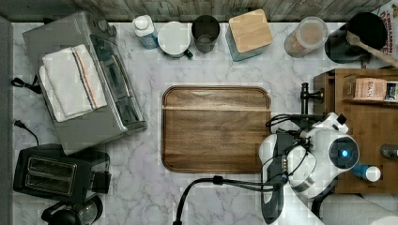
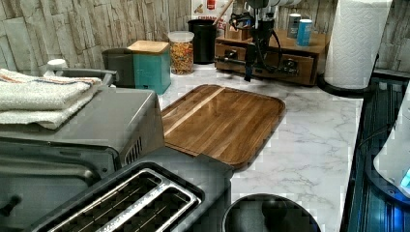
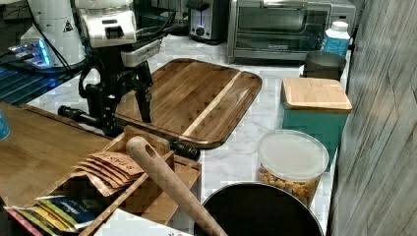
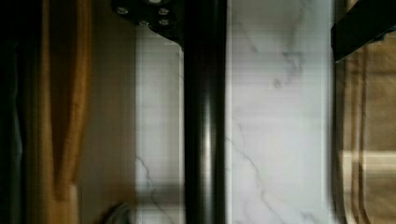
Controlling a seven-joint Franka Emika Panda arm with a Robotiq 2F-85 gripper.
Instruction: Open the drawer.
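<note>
"CINNAMON" on box (image 1: 387,28)

Towel (image 1: 72,82) on toaster oven (image 1: 101,117), beside cutting board (image 1: 216,129).

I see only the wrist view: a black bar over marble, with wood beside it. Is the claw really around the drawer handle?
Observer: Yes. In the right view the claw is open, with one finger on each side of the black bar handle of the drawer.
Operator: What lies on the pull side?
Observer: The top view shows a flat cutting board facing the handle, with a strip of marble between them.
Operator: What is above the drawer?
Observer: In the left view, two small containers stand on the organizer.
</note>
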